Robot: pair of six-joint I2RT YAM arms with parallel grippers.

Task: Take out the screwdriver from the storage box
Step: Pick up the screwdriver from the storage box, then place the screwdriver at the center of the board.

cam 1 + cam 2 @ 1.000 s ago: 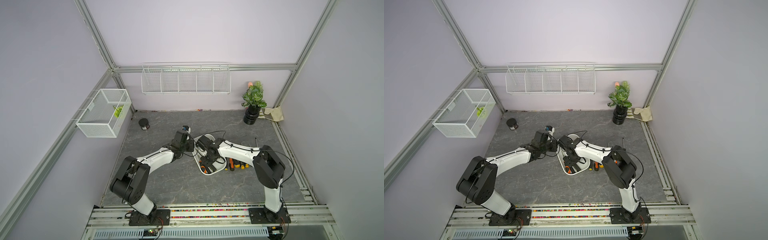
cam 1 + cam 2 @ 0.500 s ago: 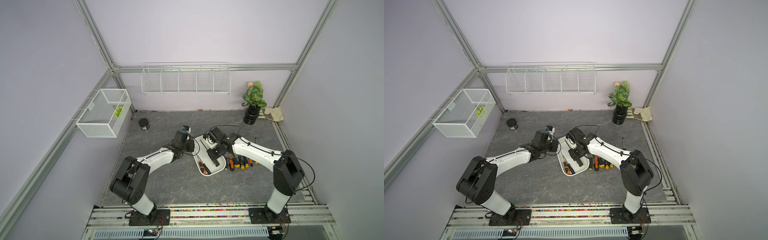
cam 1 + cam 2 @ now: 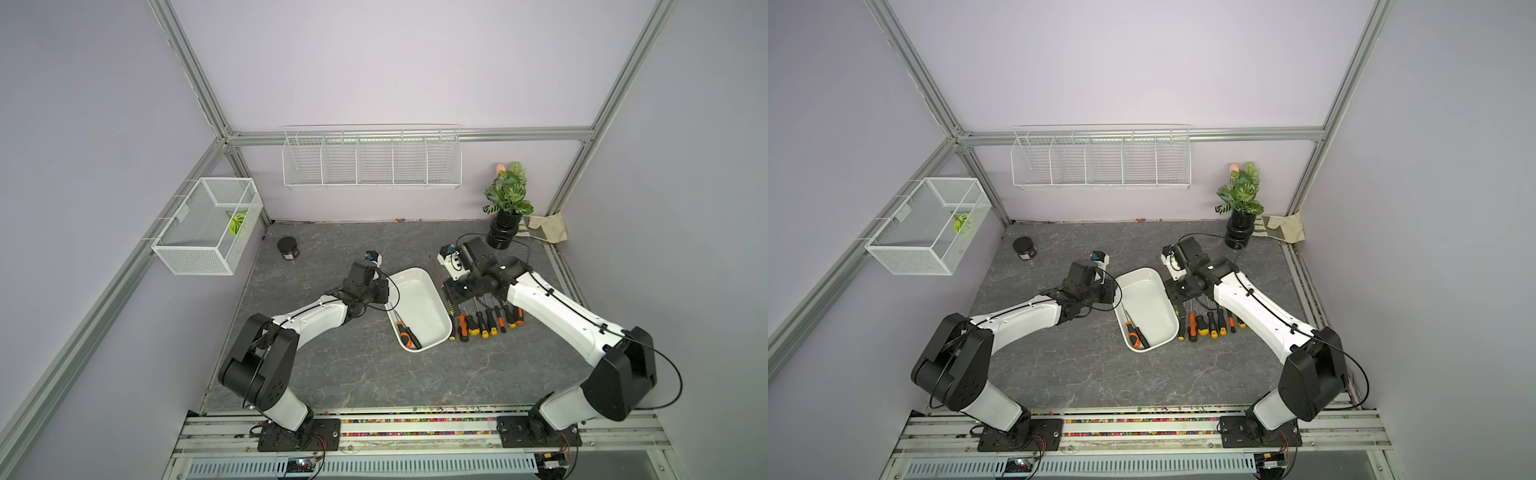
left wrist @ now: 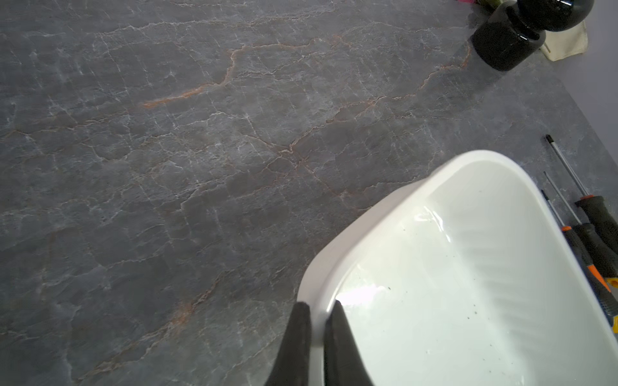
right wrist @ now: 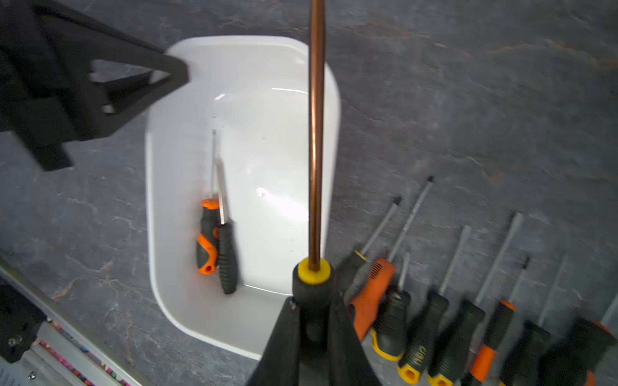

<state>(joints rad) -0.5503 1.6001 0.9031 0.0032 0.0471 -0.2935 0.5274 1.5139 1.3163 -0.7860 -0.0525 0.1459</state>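
- You can see yellow lettering on the black handle of one screwdriver (image 5: 419,356) in the row on the table. In the right wrist view it is too blurred to read.
- The small dark jar (image 3: 288,248) has a label band, too small for you to read in both top views.
- The tag (image 3: 181,212) on the wire basket shows you no legible writing.
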